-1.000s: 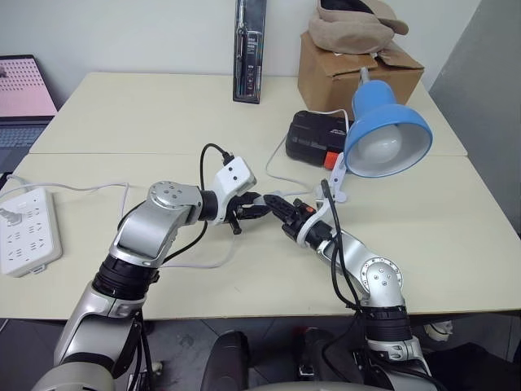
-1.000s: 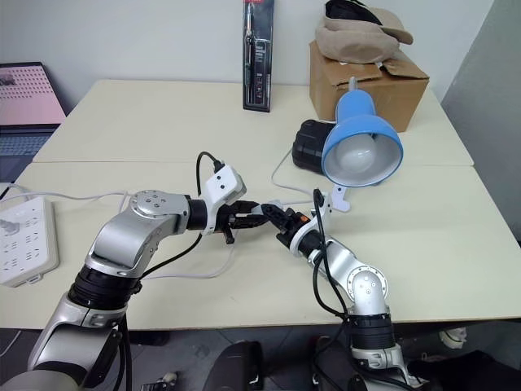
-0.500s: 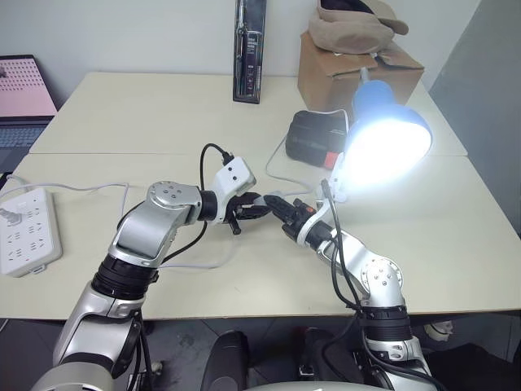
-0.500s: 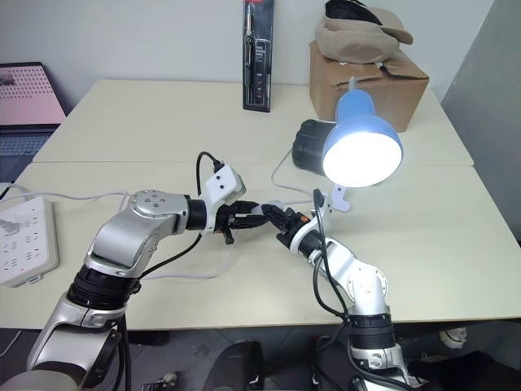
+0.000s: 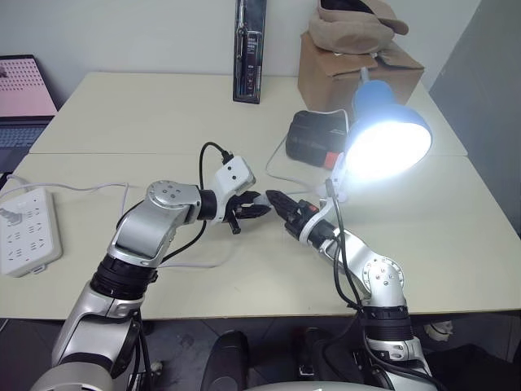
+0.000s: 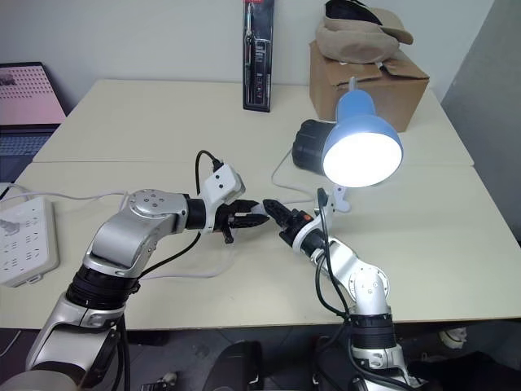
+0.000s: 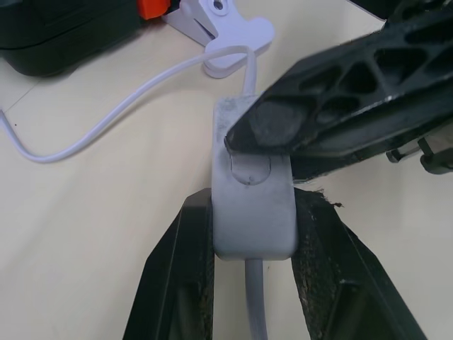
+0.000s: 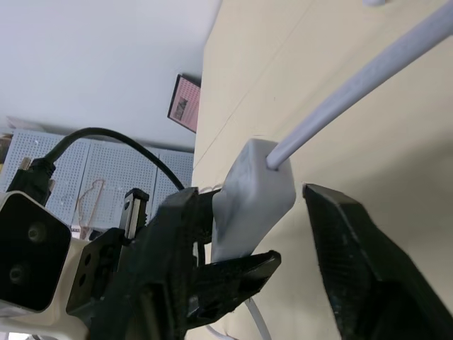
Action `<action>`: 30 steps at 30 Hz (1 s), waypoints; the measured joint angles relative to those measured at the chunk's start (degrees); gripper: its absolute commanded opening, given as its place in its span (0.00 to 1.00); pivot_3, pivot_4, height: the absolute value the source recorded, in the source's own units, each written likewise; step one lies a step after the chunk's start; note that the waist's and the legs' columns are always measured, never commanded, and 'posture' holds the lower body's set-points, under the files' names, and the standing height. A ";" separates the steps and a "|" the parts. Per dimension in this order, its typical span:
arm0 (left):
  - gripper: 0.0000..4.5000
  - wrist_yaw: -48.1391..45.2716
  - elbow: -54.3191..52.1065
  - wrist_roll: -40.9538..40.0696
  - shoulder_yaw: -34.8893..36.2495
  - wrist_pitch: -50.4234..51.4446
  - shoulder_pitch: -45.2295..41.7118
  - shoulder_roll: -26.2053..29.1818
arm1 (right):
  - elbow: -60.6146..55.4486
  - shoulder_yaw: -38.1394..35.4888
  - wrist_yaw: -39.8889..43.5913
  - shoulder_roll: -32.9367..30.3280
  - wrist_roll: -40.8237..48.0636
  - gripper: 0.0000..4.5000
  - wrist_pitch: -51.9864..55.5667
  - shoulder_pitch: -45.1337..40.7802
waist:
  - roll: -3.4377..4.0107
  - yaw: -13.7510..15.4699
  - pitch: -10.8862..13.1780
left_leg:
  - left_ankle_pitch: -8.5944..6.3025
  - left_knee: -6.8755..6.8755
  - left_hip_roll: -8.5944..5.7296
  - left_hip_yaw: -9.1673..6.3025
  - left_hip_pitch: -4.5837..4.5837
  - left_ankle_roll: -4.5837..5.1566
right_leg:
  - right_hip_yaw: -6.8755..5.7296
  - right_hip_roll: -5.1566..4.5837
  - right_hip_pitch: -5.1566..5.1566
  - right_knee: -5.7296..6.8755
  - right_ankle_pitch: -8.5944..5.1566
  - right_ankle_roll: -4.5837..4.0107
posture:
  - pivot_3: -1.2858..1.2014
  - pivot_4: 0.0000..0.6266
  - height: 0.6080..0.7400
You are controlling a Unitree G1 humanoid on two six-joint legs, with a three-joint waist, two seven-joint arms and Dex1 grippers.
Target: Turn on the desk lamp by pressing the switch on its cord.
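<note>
I've got the left claw (image 5: 256, 207) clamped on the switch (image 7: 253, 202), its two black fingers (image 7: 185, 262) pressed against the white body's long sides, holding it well above the surface (image 5: 146, 114) near the middle of the front edge. My right claw (image 5: 275, 200) sits tip to tip with it, jaws parted; one finger's tip lies on the switch's rocker face, the other stands clear of the switch body. The cord (image 7: 113, 120) runs from the switch towards the white clip base (image 7: 226, 21), then bends back left. The desk lamp (image 5: 387, 134) is lit, its blue shade glowing bright, to the right, beside a black box (image 5: 313, 134).
</note>
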 measured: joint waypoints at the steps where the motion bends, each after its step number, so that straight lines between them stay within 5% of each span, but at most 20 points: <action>1: 0.25 -0.01 0.01 0.04 0.00 -0.14 0.00 0.04 | 0.00 -0.02 0.04 0.00 0.00 0.75 0.04 0.00 | 0.00 0.00 0.00 | 0.00 0.00 0.00 0.00 0.00 0.00 | 0.00 0.00 0.00 0.00 0.00 0.00 | 0.52 0.24 1.00; 6: 0.25 -0.05 0.45 0.73 -0.12 -1.92 -0.03 0.15 | -1.65 0.00 0.43 -0.46 0.09 0.99 1.48 0.89 | 0.00 0.03 0.00 | 0.00 0.00 0.00 0.00 0.00 0.00 | 0.00 0.00 0.00 -0.01 0.00 0.00 | 0.52 0.24 1.00; 12: 0.25 -0.58 6.14 4.05 -1.15 -9.53 -0.48 0.36 | -11.94 3.22 4.58 -13.45 -3.26 1.00 7.87 4.66 | 0.01 0.13 0.01 | 0.00 0.01 -0.06 0.03 -0.02 0.01 | 0.00 -0.06 0.00 -0.04 0.00 0.01 | 0.52 0.24 1.00; 18: 0.25 -1.86 15.03 8.68 -3.63 -19.07 -1.58 -0.11 | -26.02 9.68 14.51 -30.93 -16.54 1.00 9.27 5.59 | 0.09 0.16 0.02 | 0.00 -0.02 -0.03 0.00 -0.01 0.02 | -0.01 0.03 -0.03 -0.05 0.00 0.02 | 0.52 0.24 1.00; 24: 0.25 -2.38 21.53 10.95 -4.54 -25.57 -1.56 -1.98 | -32.40 14.52 23.39 -41.85 -30.02 1.00 5.48 5.30 | 0.05 0.33 0.02 | 0.00 0.01 -0.08 0.01 -0.05 0.02 | -0.03 0.00 -0.04 -0.07 -0.01 0.03 | 0.52 0.24 1.00; 30: 0.57 -2.86 23.88 11.83 -4.50 -28.90 -1.40 -2.72 | -33.22 14.68 28.01 -43.16 -35.10 1.00 3.79 6.00 | 0.03 0.37 0.02 | 0.00 0.02 -0.06 0.00 -0.05 0.02 | -0.06 0.01 -0.03 -0.06 -0.01 0.03 | 0.52 0.24 1.00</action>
